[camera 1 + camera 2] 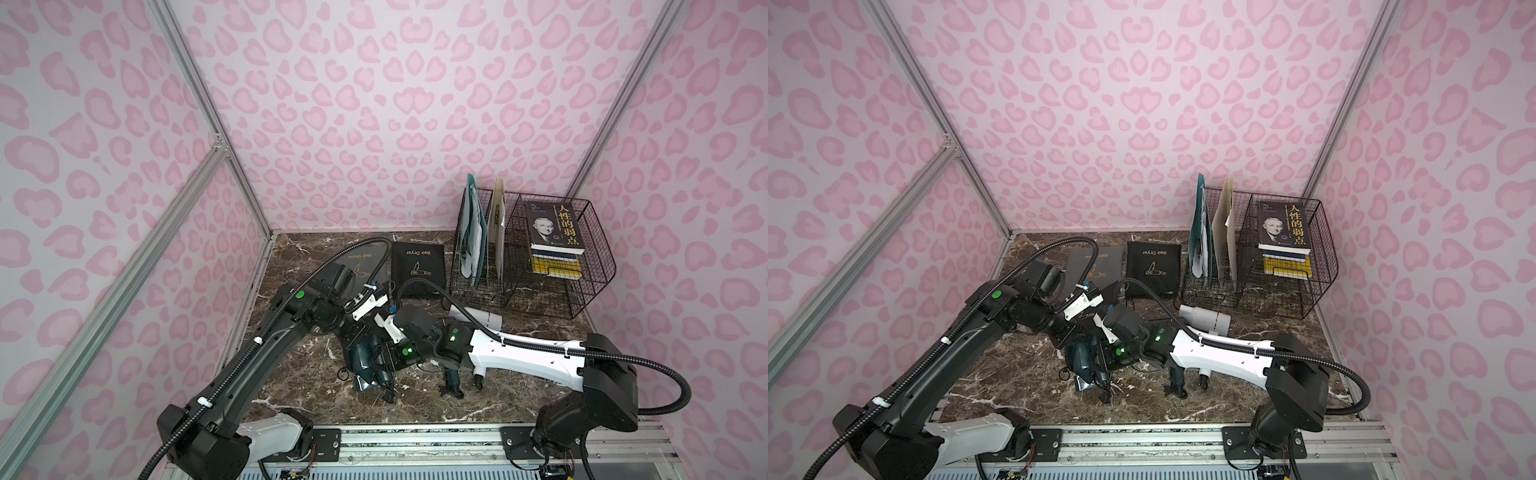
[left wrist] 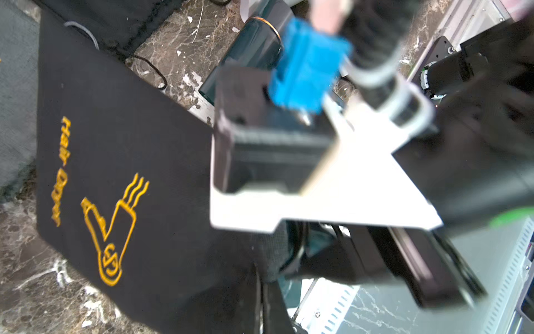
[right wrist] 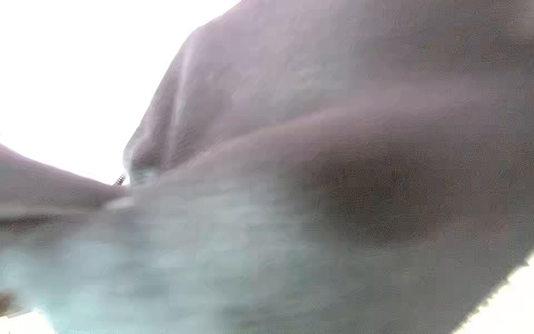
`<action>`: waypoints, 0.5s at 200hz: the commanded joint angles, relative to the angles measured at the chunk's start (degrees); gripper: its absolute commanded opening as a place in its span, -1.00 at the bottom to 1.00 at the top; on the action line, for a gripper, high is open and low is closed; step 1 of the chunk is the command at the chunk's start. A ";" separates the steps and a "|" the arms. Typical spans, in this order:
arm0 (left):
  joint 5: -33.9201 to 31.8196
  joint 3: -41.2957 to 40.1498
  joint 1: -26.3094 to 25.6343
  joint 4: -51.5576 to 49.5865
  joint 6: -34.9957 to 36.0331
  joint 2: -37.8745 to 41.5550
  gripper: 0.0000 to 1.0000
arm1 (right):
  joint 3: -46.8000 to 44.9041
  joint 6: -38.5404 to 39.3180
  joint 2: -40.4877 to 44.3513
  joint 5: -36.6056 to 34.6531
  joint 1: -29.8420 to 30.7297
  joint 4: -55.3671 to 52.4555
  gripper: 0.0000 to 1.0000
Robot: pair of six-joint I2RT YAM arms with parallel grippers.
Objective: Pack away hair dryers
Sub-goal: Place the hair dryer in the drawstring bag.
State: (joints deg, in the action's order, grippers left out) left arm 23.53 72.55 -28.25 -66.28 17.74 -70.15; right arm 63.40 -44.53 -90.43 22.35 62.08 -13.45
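The left tool (image 2: 261, 295), jaws pressed together, is pinching a black pouch (image 2: 130, 144) just left of centre. The right tool (image 1: 380, 359) is meeting a dark teal hair dryer (image 1: 359, 365) at centre frame, and whether it is gripping cannot be told. A white hair dryer (image 1: 478, 318) is lying on the counter (image 1: 299, 374) to the right.

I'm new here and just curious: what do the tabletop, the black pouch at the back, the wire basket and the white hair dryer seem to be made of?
Tabletop: dark brown marble or a marble-look laminate; white veins, some sheen.
Black pouch: matte fabric, with lettering that looks embroidered in gold.
Wire basket: thin metal wire, black coated, open grid.
White hair dryer: probably smooth moulded plastic, slightly glossy.
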 commanded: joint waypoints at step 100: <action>5.94 -0.62 -1.02 -4.29 2.38 1.42 -0.97 | -6.85 -6.90 4.12 5.63 -3.28 15.81 -1.00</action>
State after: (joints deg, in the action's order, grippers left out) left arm 26.20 70.35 -29.19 -68.01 19.05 -68.82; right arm 57.30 -50.26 -86.65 26.59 59.09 -3.70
